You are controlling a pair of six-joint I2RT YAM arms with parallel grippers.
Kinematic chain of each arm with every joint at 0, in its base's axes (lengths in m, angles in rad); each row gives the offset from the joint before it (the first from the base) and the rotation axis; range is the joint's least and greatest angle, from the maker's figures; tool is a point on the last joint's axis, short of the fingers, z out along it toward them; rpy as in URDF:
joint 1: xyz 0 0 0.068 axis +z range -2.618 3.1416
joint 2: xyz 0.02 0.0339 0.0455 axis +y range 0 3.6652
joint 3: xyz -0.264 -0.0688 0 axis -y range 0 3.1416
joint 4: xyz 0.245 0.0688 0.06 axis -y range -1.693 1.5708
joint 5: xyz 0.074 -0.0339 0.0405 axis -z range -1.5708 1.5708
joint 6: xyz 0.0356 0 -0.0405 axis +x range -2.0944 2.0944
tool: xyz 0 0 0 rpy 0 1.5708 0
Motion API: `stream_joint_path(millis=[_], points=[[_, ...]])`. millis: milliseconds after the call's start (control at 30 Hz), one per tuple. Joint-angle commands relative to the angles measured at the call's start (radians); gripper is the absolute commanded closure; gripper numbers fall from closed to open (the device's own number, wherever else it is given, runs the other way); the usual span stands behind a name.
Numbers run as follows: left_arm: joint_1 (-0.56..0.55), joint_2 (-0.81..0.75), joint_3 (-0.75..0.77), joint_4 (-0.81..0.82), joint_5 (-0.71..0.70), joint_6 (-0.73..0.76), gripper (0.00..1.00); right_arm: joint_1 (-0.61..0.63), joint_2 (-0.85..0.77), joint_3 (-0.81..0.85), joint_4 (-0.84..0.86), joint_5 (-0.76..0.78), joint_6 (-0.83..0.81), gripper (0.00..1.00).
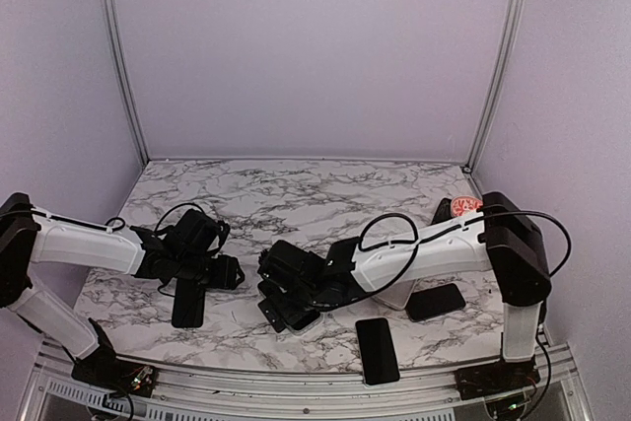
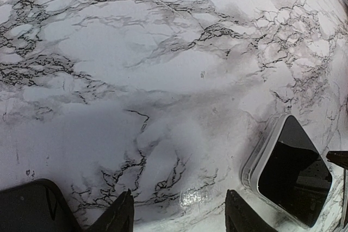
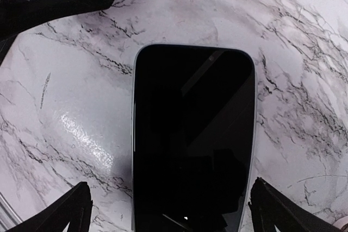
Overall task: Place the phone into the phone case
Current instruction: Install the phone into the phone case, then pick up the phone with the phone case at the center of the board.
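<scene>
A phone [image 3: 193, 134] with a black screen and a pale rim lies flat on the marble table. My right gripper [image 3: 171, 213] is open, one finger on each long side of the phone, close above it. In the top view the right gripper [image 1: 281, 301] covers most of the phone [image 1: 301, 320]. My left gripper [image 2: 182, 215] is open and empty over bare marble, and the phone's corner [image 2: 293, 172] shows to its right. In the top view the left gripper [image 1: 229, 271] is left of the phone. A black flat slab [image 1: 187, 303], perhaps the case, lies beside it.
Two more black flat slabs lie near the front right, one [image 1: 378, 350] near the table's edge and one [image 1: 436, 301] by the right arm. A small red and white object [image 1: 463, 206] sits at the far right. Metal frame posts and purple walls surround the table.
</scene>
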Motion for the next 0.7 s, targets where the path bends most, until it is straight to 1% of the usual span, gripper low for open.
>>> stream_joint_path(millis=[0, 167, 367, 500, 600, 667], points=[[0.004, 0.004, -0.006, -0.012, -0.001, 0.017, 0.43, -0.062, 0.034, 0.073, -0.142, -0.2, -0.004, 0.01], [0.004, 0.005, -0.005, -0.012, 0.006, 0.018, 0.43, -0.068, 0.094, 0.147, -0.269, -0.25, -0.026, 0.01], [0.005, 0.008, -0.005, -0.012, 0.013, 0.018, 0.43, -0.07, 0.086, 0.167, -0.257, -0.232, -0.038, 0.02], [0.004, 0.007, -0.006, -0.012, 0.012, 0.021, 0.43, -0.086, 0.103, 0.175, -0.254, -0.225, -0.05, 0.01], [0.005, 0.006, -0.005, -0.012, 0.015, 0.021, 0.43, -0.088, 0.136, 0.21, -0.286, -0.207, -0.065, 0.01], [0.004, 0.0, -0.006, -0.012, 0.014, 0.021, 0.43, -0.087, 0.157, 0.228, -0.31, -0.202, -0.07, 0.03]])
